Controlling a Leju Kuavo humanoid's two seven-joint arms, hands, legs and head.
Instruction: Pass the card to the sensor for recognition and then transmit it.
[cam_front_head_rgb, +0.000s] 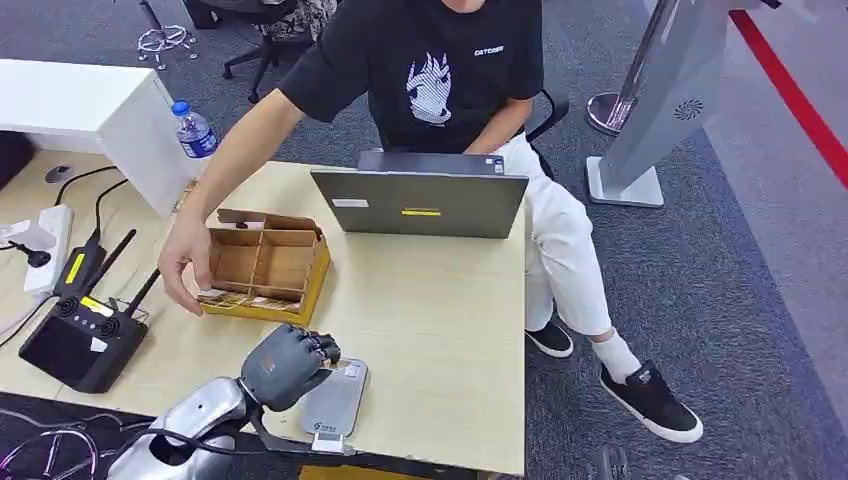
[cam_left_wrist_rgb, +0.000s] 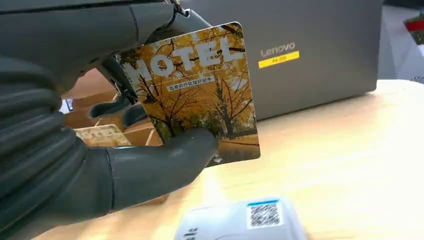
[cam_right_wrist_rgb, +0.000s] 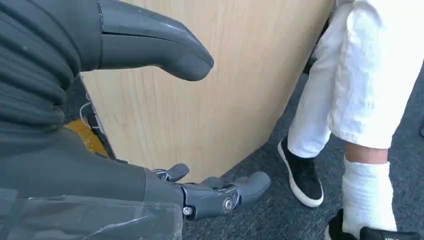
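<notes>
My left hand (cam_front_head_rgb: 290, 365) hovers over the near edge of the table, just above the grey card sensor (cam_front_head_rgb: 335, 400). Its thumb and fingers pinch a yellow HOTEL card (cam_left_wrist_rgb: 200, 90) with autumn trees on it; the card stands upright above the sensor (cam_left_wrist_rgb: 245, 220), which bears a QR label. Down beside the table's side panel, my right hand (cam_right_wrist_rgb: 75, 125) hangs with thumb and fingers apart and holds nothing.
A person in a black shirt sits across the table with one hand (cam_front_head_rgb: 185, 265) at a yellow box of cards (cam_front_head_rgb: 265, 265). A grey laptop (cam_front_head_rgb: 420, 200) stands at the far edge. A black controller (cam_front_head_rgb: 85, 335) lies to the left. The person's legs (cam_right_wrist_rgb: 360, 90) are near my right hand.
</notes>
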